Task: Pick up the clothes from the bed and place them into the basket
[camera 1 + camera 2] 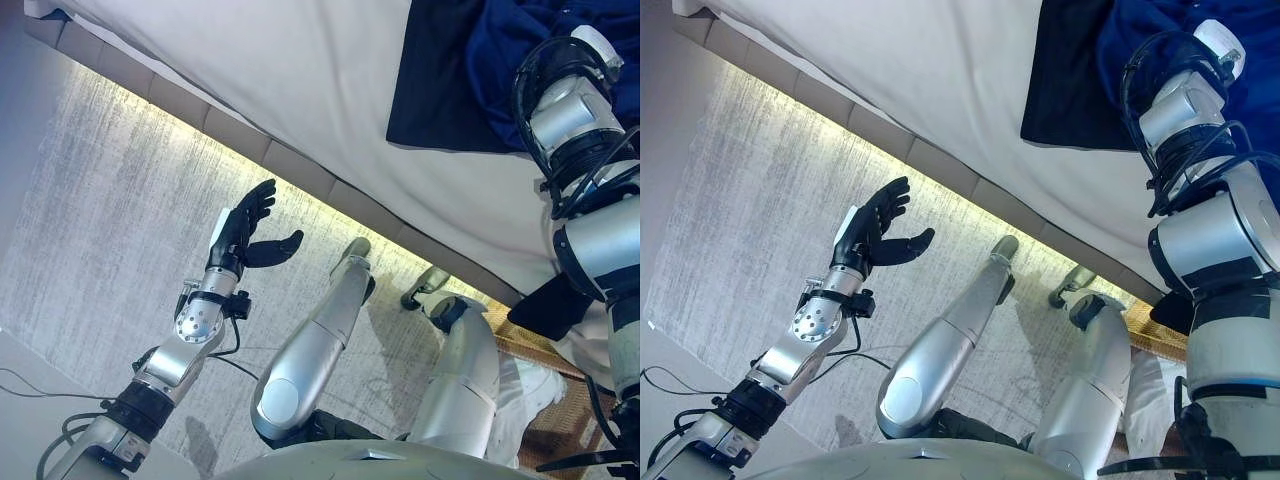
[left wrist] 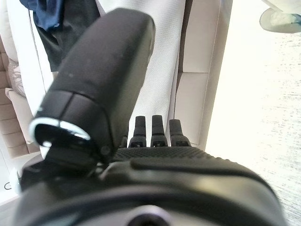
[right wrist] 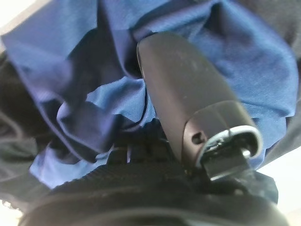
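Observation:
A blue garment (image 1: 505,40) lies crumpled on the white bed (image 1: 300,70) at the far right, partly over a black garment (image 1: 430,90). My right arm reaches onto the bed into the blue cloth. In the right wrist view my right hand (image 3: 188,94) is pressed into the blue garment (image 3: 94,108), whose folds bunch around it. My left hand (image 1: 245,235) hangs open over the carpet beside the bed and holds nothing. A wicker basket (image 1: 530,345) stands on the floor at the lower right with white cloth (image 1: 530,395) in it.
The bed's padded side rail (image 1: 230,135) runs diagonally across the view, with a lit strip under it. Grey carpet (image 1: 100,200) spreads to the left. A dark cloth (image 1: 555,305) hangs near the basket's far edge.

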